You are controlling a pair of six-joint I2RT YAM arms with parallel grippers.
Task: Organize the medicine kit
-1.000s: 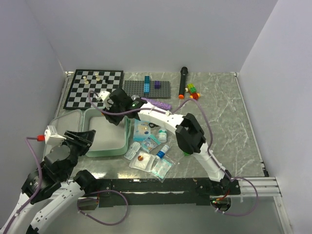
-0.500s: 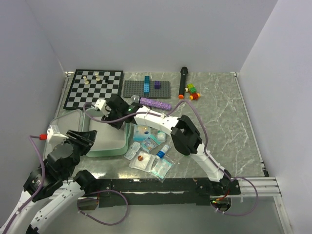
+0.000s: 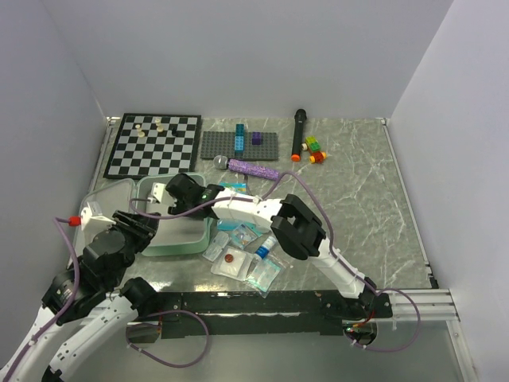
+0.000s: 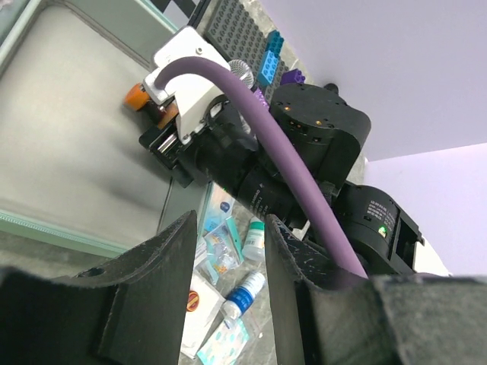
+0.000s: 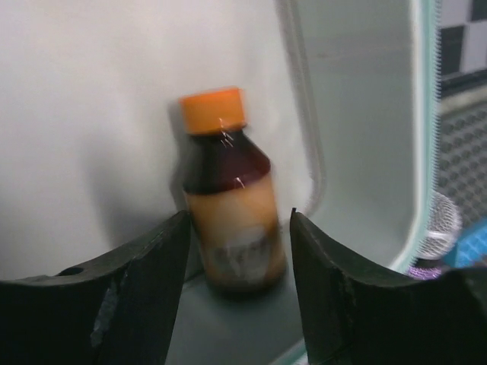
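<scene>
R gripper (image 5: 236, 220) jaws straddle bottle (image 5: 228, 205) in medicine kit (image 5: 358, 114), grip unclear; L gripper (image 4: 232, 220) jaws part-open, empty. Risk: pulling out snags, drags bottle.

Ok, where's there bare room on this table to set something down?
Bare marble table right of the packet pile, from the black stick and bricks to the near edge. Inside the medicine kit, the grey lining around the brown bottle is free. Crowded: that pile, chessboard, studded plate.
</scene>
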